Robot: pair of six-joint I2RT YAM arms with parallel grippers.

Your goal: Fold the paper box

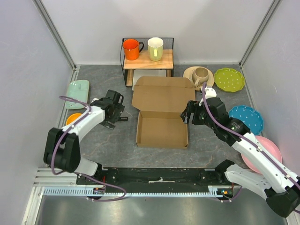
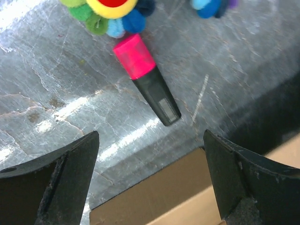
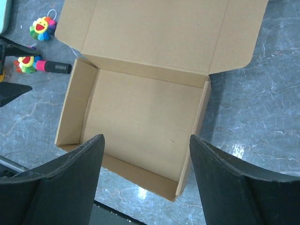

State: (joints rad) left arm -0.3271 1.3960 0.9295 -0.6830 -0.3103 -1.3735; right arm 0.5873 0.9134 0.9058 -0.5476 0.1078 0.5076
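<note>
The left gripper is released: its jaws stand wide apart over bare table with nothing between them. Just beyond its fingers lies a marker, pink cap and black body, and past that a flower toy. A brown edge of the box shows at the bottom of the left wrist view, so this gripper is beside the box's left wall but apart from it.

The right gripper is also spread and empty. It hangs well above the box's right wall, near the corner where the lid joins, and its camera looks down into the tray.

The box sits in the middle of the table between the two arms. Its tray is already formed, all four walls upright. The lid lies flat and open on the far side, reaching toward the rack, with its side tabs spread.

What seems left is closing the lid. The hinge crease runs left to right across the table, so the lid has to swing from the far side back toward the arm bases. Its free edge is farther out than either gripper. The right gripper is the nearer one, held well above the box, while the left has the marker lying close by on its side
</note>
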